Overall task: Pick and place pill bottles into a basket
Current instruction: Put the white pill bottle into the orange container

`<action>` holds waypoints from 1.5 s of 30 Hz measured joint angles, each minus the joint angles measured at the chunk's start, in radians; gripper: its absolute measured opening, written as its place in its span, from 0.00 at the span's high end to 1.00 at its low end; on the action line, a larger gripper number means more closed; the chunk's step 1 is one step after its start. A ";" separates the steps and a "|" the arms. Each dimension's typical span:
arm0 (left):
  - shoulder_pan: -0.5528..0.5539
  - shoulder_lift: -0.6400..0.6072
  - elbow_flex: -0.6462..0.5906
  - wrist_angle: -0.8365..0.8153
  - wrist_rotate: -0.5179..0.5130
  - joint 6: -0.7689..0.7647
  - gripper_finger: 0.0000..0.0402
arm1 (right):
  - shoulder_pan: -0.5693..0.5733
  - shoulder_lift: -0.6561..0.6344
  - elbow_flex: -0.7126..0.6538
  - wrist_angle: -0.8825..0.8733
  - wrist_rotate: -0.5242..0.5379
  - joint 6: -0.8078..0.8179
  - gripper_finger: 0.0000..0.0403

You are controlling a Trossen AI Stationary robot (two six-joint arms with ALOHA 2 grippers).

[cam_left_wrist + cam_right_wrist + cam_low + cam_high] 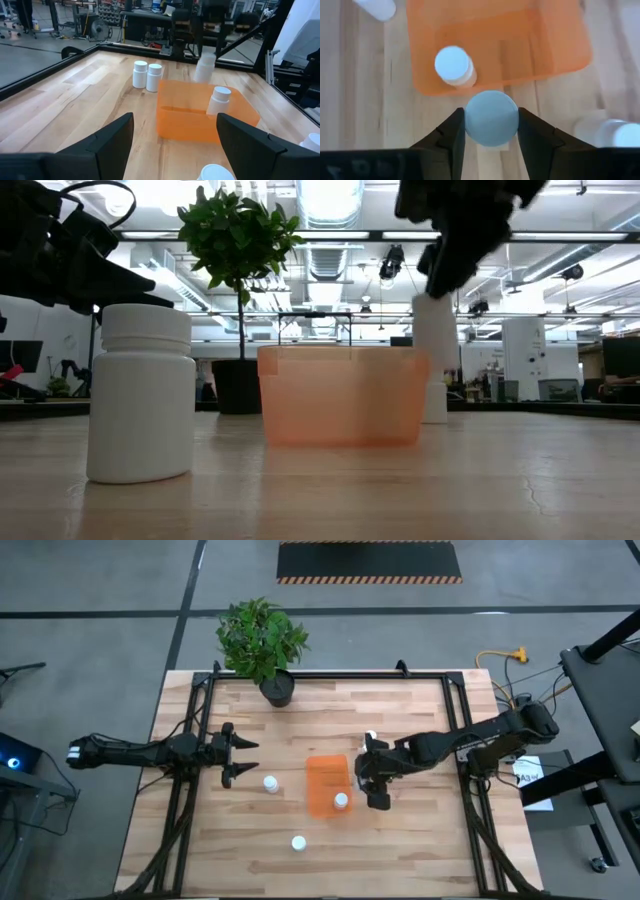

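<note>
The right gripper (491,125) pinches a white pill bottle (491,119) between its two dark fingers, the cap facing the wrist camera and the bottle lifted clear of the wooden table (420,840). Just ahead of the gripper, and a little below it, sits the translucent orange basket (326,780), its near rim almost under the held bottle. One bottle (452,66) already stands upright inside the basket, in the corner nearest the gripper (its cap shows as a pale disc against the orange floor). Seen from table height, the held bottle (435,330) hangs at the basket's far right edge, with the basket wall (340,395) in front of it.

Beside the right gripper, on the side toward the table's rear, two more bottles (607,134) stand close together on the table. Across the basket from it, the left gripper (240,757) waits well above the table with its fingers partly open, holding nothing. A loose bottle (270,783) stands just in front of that gripper, between it and the basket, and another (298,842) rests well apart near the table's front. A potted plant (264,640) stands at the table's rear edge, well beyond both grippers.
</note>
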 joint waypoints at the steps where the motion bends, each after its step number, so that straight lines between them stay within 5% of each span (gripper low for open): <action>1: 0.000 0.000 0.000 0.000 0.000 0.000 0.33 | -0.005 0.000 0.020 -0.007 0.000 0.000 0.67; 24: 0.000 0.000 0.000 0.000 0.000 0.000 0.33 | -0.054 0.199 0.273 -0.021 -0.005 -0.090 0.67; 45: 0.000 0.001 0.000 0.000 0.000 0.000 0.33 | -0.055 0.244 0.172 0.116 -0.053 -0.116 0.67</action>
